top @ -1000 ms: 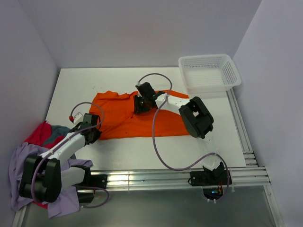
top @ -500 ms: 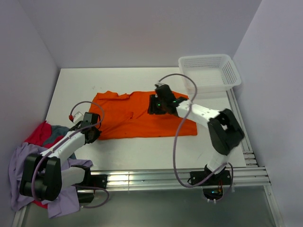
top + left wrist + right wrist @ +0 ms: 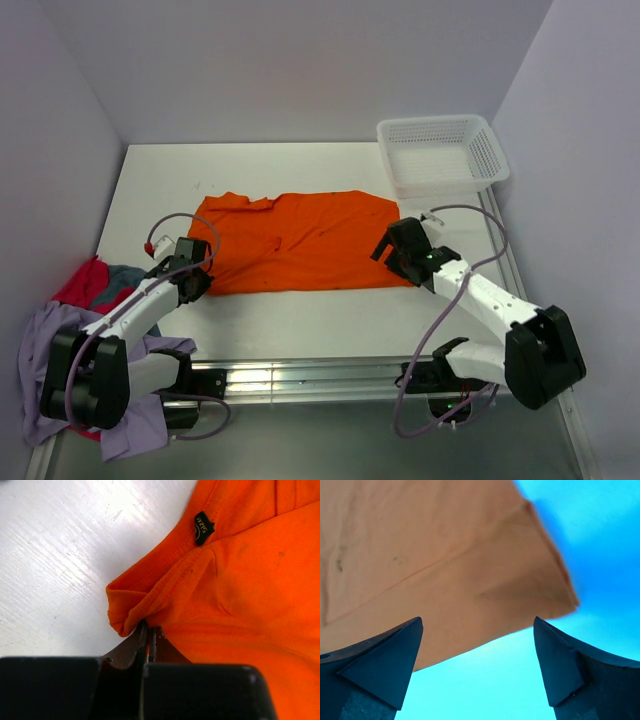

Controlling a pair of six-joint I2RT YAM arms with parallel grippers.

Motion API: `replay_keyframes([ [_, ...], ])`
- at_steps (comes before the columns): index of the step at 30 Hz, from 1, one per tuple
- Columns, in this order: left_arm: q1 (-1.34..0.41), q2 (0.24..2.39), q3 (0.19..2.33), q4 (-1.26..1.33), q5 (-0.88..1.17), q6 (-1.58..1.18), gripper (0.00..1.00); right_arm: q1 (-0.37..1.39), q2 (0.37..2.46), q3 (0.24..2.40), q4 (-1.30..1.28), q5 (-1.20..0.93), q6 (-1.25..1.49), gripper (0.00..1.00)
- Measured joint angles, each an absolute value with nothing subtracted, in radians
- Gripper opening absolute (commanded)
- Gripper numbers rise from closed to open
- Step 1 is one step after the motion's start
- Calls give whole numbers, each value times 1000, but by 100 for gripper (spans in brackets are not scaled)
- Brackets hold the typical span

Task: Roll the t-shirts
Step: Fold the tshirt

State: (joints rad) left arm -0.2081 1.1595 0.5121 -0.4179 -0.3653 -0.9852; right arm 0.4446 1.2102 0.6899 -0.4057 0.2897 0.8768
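Note:
An orange t-shirt (image 3: 300, 240) lies spread flat across the middle of the table. My left gripper (image 3: 193, 284) is shut on its near left corner; in the left wrist view the fingertips (image 3: 149, 632) pinch a bunched fold of the orange t-shirt (image 3: 240, 580), and a black size tag (image 3: 202, 527) shows. My right gripper (image 3: 390, 247) hovers open at the shirt's right edge. In the right wrist view the right gripper (image 3: 477, 622) has nothing between its jaws, and the orange t-shirt (image 3: 435, 555) corner lies just beyond them. Lavender (image 3: 40, 340), red (image 3: 85, 285) and grey-blue (image 3: 125, 275) t-shirts are heaped at the left.
A white perforated basket (image 3: 440, 150) stands at the far right corner of the table. The heap of shirts hangs off the table's left edge beside the left arm's base. An aluminium rail (image 3: 330, 375) runs along the near edge.
My right gripper has moved from the middle of the orange shirt out to its right edge and has opened. The shirt's right side now lies flat. The left gripper has not moved.

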Motion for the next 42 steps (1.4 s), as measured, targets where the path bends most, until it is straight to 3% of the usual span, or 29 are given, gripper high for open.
replay_keyframes([
  [9, -208, 1134, 512, -431, -374, -991, 1, 369, 1104, 535, -432, 313, 1172, 95],
  [16, -208, 1134, 512, -435, -387, -1000, 1, 338, 1220, 523, -327, 291, 1269, 88],
  [19, -208, 1134, 512, -436, -391, -1010, 1, 331, 1280, 546, -276, 299, 1290, 70],
  [20, -208, 1134, 512, -436, -391, -1011, 1, 328, 1293, 550, -266, 300, 1295, 56],
  [23, -208, 1134, 512, -437, -391, -1012, 1, 322, 1319, 551, -259, 306, 1314, 30],
  [26, -208, 1134, 512, -437, -391, -1015, 1, 320, 1322, 548, -266, 306, 1323, 9],
  [29, -208, 1134, 512, -439, -391, -1015, 0, 320, 1322, 548, -272, 306, 1322, 0],
  [42, -208, 1068, 524, -490, -379, -1019, 0, 320, 1202, 567, -438, 319, 1265, 0],
])
